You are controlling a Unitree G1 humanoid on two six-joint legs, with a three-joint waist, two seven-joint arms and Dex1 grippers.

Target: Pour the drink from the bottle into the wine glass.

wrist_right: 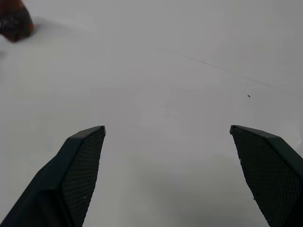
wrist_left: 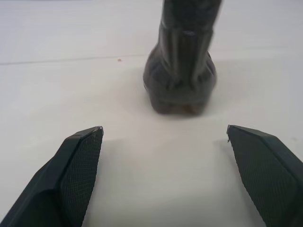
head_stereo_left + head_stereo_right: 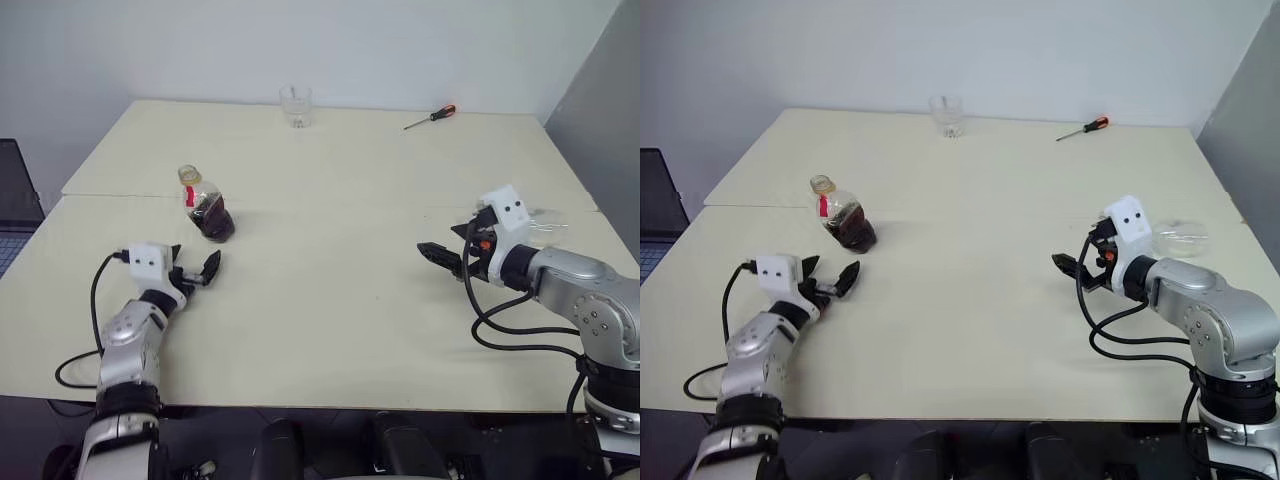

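The bottle [image 3: 207,208] stands on the left half of the table, and the dark brown drink [image 3: 216,223] fills its round lower body. My left gripper [image 3: 195,266] is open just in front of it, level with the table, not touching it. From the left wrist the bottle [image 2: 181,71] rises a short way beyond the spread fingertips. My right gripper [image 3: 450,245] is open on the right side, pointing left over bare table. A clear glass thing [image 3: 1180,238] lies flat behind the right wrist; I cannot tell whether it is the wine glass.
A short clear tumbler [image 3: 295,105] stands at the table's far edge in the middle. A screwdriver with a red handle [image 3: 431,117] lies at the far right. A seam [image 3: 330,208] runs across the cream table [image 3: 330,320].
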